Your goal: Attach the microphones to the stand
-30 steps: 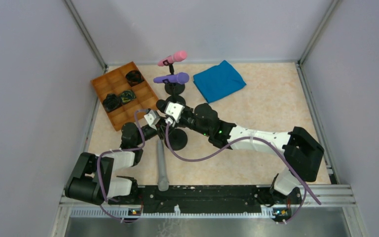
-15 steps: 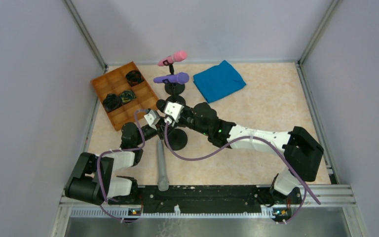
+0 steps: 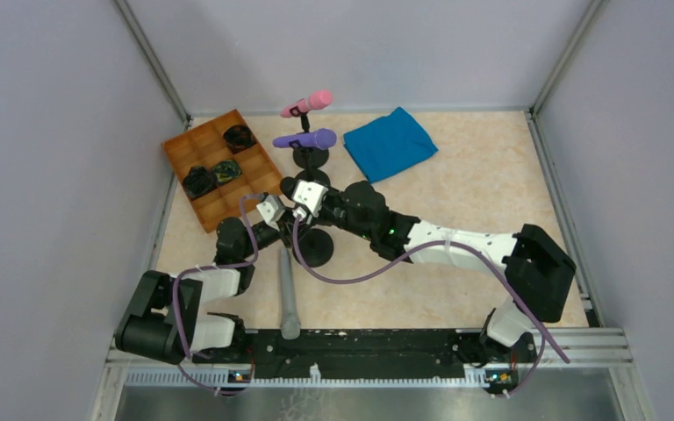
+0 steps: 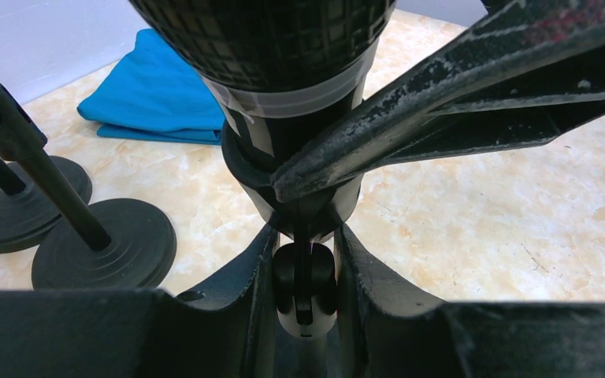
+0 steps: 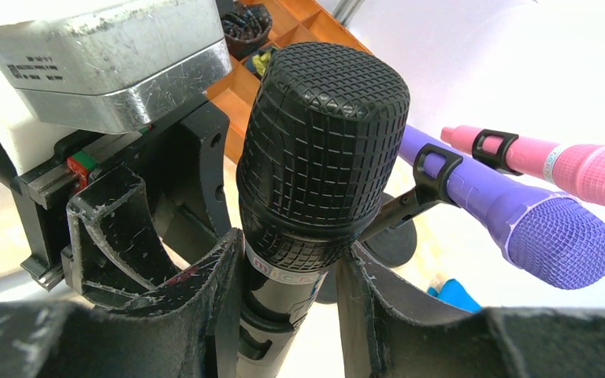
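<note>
The black mic (image 5: pixel 323 157) was held between the fingers of the right gripper (image 5: pixel 290 264), which were closed tight on its body just under the head. The mic was roughly upright, head above the fingers. In the left wrist view its head (image 4: pixel 283 39) filled the top, with its body running down to the near stand (image 4: pixel 305 291). Whether it was seated in the stand's clip could not be told.

The left gripper (image 4: pixel 305 272) was clamped on the upper part of that stand, one finger on each side and no gap left. In the top view both grippers were met over the near stand's round base (image 3: pixel 314 250), left gripper (image 3: pixel 272 210) just beside right gripper (image 3: pixel 310 197), left of the table's middle.

The purple mic (image 3: pixel 307 139) was clipped on its own stand farther back, lying roughly level. The pink mic (image 3: pixel 309 103) was clipped on another stand behind it, head tilted up. Both were also seen in the right wrist view, purple mic (image 5: pixel 520 213) below pink mic (image 5: pixel 567 161).

The grey mic (image 3: pixel 287 294) was lying flat on the table (image 3: pixel 474 184), between the arm bases, near the front edge and apart from any stand.

A blue cloth (image 3: pixel 390 142) was folded at the back, right of the purple mic. An orange tray (image 3: pixel 204 139) was at the back left, with dark items in three of its compartments.
</note>
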You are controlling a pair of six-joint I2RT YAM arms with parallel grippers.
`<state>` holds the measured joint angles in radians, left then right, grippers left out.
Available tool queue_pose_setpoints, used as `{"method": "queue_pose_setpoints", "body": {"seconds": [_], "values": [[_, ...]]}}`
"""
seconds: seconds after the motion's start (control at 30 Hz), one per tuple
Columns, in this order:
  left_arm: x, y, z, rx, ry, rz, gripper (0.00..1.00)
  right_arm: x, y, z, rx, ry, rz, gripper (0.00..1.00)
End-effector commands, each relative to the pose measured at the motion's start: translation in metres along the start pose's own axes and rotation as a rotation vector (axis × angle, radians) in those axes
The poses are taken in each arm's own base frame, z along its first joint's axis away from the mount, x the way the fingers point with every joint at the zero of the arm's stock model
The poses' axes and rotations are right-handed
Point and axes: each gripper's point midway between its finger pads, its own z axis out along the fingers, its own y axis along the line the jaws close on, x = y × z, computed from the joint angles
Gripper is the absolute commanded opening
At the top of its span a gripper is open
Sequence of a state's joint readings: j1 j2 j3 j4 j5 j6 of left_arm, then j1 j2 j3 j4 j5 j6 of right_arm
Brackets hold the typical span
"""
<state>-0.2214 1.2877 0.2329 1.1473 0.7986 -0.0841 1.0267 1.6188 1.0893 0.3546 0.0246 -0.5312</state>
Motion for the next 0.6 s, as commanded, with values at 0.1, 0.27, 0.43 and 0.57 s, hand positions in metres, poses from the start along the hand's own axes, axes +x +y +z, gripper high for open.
{"method": "queue_pose_setpoints", "body": {"seconds": [0.1, 0.27, 0.43, 0.57], "values": [[-0.0036, -0.0048, 0.0014, 0.043, -0.009, 0.038, 0.00, 0.2127, 0.0319, -0.0763, -0.165, 0.755, -0.126, 0.00], [-0.0033, -0.0044, 0.0014, 0.041, -0.007, 0.037, 0.00, 0.2140, 0.0327, -0.0762, -0.169, 0.760, -0.125, 0.00], [-0.0032, -0.0045, 0.0014, 0.041, -0.007, 0.038, 0.00, 0.2146, 0.0321, -0.0764, -0.167, 0.763, -0.125, 0.00], [-0.0035, -0.0045, 0.0012, 0.041, -0.008, 0.039, 0.00, 0.2139, 0.0313, -0.0763, -0.163, 0.762, -0.123, 0.00]]}}
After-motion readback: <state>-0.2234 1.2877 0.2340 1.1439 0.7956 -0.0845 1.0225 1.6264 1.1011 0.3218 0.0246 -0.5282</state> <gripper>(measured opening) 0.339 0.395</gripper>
